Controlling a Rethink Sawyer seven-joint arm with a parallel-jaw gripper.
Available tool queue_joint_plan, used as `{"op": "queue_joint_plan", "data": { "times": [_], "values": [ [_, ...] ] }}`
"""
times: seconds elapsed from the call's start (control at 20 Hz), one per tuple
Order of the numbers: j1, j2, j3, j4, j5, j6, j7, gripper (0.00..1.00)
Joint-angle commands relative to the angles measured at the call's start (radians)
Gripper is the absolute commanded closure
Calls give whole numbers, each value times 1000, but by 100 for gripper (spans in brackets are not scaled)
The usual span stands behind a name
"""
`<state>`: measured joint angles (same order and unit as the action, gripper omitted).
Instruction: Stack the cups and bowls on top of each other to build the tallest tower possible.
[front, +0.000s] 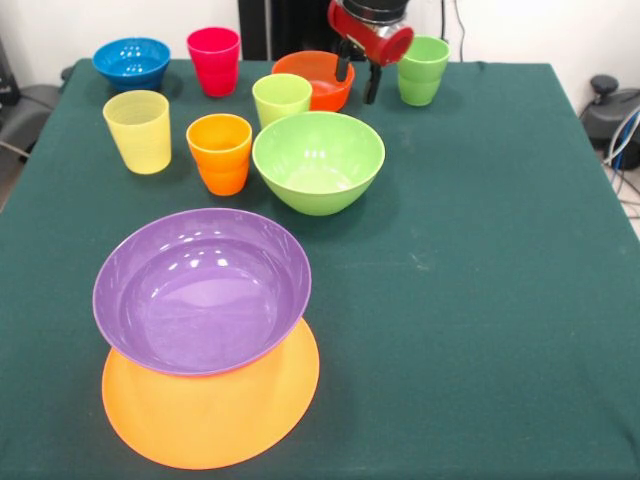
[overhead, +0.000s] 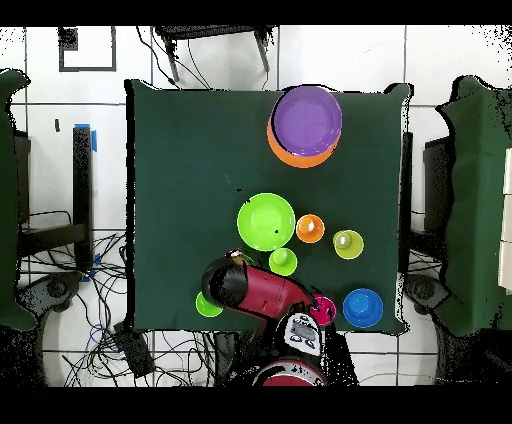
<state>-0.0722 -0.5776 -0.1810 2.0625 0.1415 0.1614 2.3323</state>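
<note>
Room was bright w/ light from above. Purple bowl (front: 202, 290) had shiny white spots. My shadows were soft, pics clear.

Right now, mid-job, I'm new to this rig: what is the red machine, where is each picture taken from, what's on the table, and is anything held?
The red machine is a robot arm. Its claw hangs open and empty beside a small orange-red bowl and a green cup. One picture looks across the table towards the robot; the other looks straight down. Nearest the front camera, a purple bowl sits on a big orange bowl. Standing loose: a lime green bowl, blue bowl, red cup, yellow cup, orange cup and lime cup.
</note>
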Motion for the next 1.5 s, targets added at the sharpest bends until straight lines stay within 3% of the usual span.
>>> {"op": "queue_joint_plan", "data": {
  "times": [0.05,1.0,1.5],
  "values": [
    [-36,24,99,60,-68,-67,64,0],
    [-98,111,108,47,-150,-170,75,0],
    [-88,139,108,38,-161,-184,90,0]
  ]
}}
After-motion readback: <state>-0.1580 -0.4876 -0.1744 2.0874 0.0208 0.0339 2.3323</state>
